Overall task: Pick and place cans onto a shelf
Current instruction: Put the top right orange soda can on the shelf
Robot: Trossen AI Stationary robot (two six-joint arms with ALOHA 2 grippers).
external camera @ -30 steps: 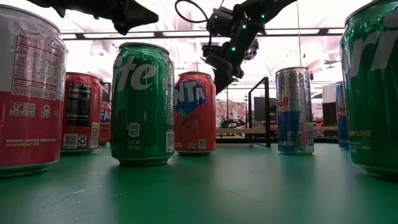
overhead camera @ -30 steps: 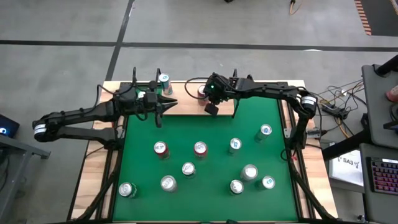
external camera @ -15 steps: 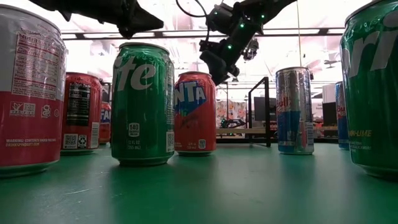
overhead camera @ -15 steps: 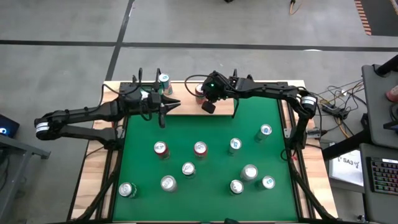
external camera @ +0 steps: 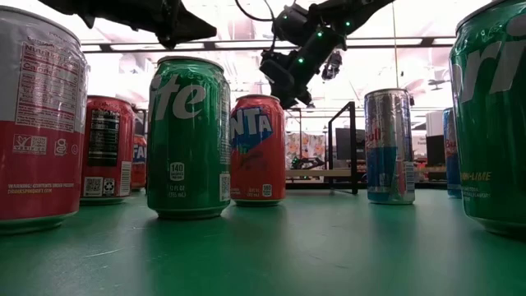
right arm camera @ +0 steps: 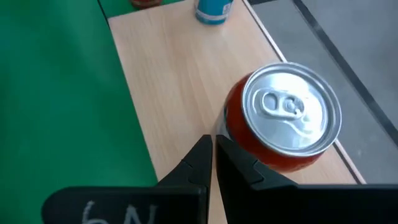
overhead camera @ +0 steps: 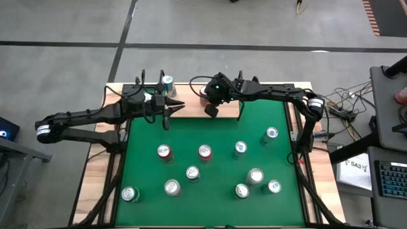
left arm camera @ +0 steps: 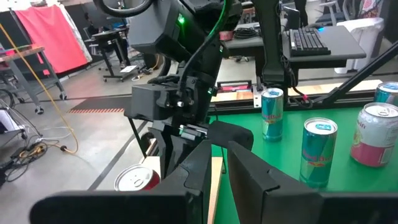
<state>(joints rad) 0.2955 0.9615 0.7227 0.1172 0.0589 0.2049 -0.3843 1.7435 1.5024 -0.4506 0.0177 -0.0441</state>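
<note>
Over the shelf [overhead camera: 191,109] at the table's far edge, right pincer [overhead camera: 210,109] hangs beside a red can [right arm camera: 283,121] standing on the board; fingers together, holding nothing. Judgement: lift clear without clipping that can. Left pincer [overhead camera: 173,104] near the teal can [overhead camera: 168,83], nearly closed, empty. Ten cans [overhead camera: 205,151] wait on green.

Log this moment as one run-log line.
left gripper: shut, empty, over shelf | right gripper: shut, empty, beside red can on shelf | blue can: on shelf
</note>
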